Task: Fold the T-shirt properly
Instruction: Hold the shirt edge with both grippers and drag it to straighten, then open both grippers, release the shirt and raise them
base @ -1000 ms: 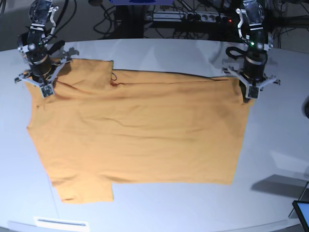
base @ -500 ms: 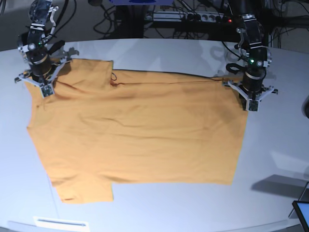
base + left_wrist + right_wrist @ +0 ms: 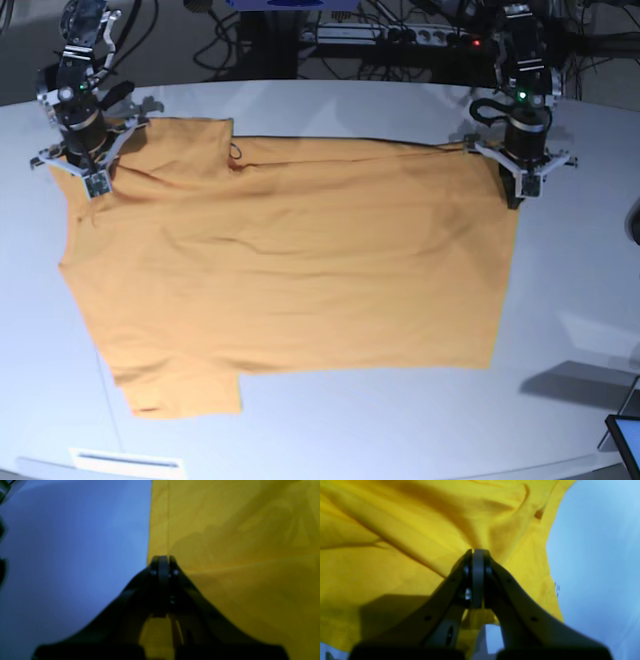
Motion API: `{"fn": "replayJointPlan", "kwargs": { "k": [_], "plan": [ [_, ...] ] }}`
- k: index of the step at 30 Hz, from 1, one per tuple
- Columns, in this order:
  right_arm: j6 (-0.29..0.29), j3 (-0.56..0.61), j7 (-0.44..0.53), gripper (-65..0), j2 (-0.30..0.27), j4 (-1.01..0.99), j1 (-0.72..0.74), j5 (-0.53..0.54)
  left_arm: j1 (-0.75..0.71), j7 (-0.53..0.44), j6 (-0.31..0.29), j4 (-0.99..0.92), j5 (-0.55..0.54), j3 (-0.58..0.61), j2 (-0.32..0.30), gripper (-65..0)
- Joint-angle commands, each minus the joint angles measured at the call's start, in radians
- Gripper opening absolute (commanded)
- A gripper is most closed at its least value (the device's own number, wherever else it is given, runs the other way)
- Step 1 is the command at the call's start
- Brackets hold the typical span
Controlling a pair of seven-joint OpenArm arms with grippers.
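The orange-yellow T-shirt (image 3: 290, 270) lies spread flat on the white table (image 3: 560, 330), sleeves toward the left of the base view. My left gripper (image 3: 517, 195) stands at its far right corner. In the left wrist view the left gripper (image 3: 162, 558) is shut on the hem edge of the T-shirt (image 3: 237, 555). My right gripper (image 3: 97, 188) stands at the far left corner by the upper sleeve. In the right wrist view the right gripper (image 3: 477, 552) is shut on bunched cloth of the T-shirt (image 3: 395, 555).
Cables and a power strip (image 3: 400, 35) run behind the table. A dark screen corner (image 3: 625, 440) shows at the lower right. A white label (image 3: 127, 461) lies at the front left edge. Bare table (image 3: 75, 542) borders the hem.
The left gripper dipped toward the front, then drew back to the far side. The shirt's far edge moved back with it and the dark fold line along that edge flattened out.
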State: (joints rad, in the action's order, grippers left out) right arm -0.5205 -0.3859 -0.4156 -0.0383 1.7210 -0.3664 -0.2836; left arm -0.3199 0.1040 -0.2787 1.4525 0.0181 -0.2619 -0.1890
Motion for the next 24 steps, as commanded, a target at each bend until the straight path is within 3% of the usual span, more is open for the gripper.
{"fn": "replayJointPlan", "kwargs": {
  "k": [1,24],
  "plan": [
    [-0.019,-0.002,-0.072,-64.7,-0.002,-0.005,-0.024,-0.027,-0.035,0.109,-0.014,-0.011,0.029,-0.001,0.000,-65.0],
    [-0.017,-0.048,-0.068,-64.7,0.010,0.047,-0.105,-0.027,-0.143,0.107,-0.014,0.089,0.026,-0.003,-0.016,-65.0]
  ]
}}
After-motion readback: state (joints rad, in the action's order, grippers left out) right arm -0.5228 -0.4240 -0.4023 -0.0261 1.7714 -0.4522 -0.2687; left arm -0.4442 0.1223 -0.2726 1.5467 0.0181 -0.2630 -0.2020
